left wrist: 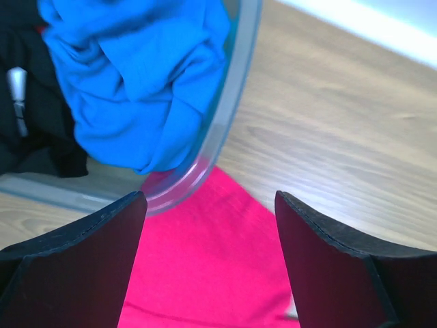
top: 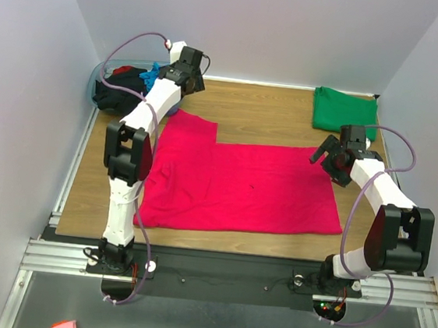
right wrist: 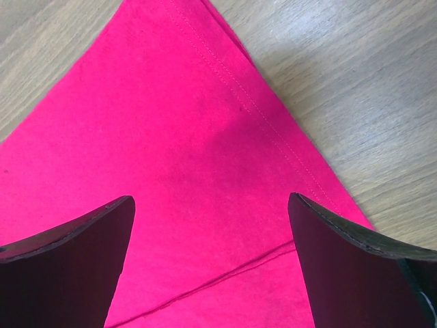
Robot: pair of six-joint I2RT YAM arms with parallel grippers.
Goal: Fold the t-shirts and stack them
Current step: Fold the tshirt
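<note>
Lying flat beneath both pairs of jaws is the magenta-red shirt (top: pixel 240 186), spread across the worktop (top: pixel 264 110). The right jaws gape wide over its hemmed corner, holding nothing. The left jaws are just as wide and empty over the opposite corner, right beside the rim of the tub (left wrist: pixel 235 96). Beyond the right jaws the green shirt (top: pixel 345 110) sits folded, so that's one done, I'd say. Just ahead of the left jaws, the turquoise-blue shirt (left wrist: pixel 143 75) and the black shirt (left wrist: pixel 34 143) sit bundled in the tub with another red one. At least four to go, and the magenta-red one looks barely begun.
</note>
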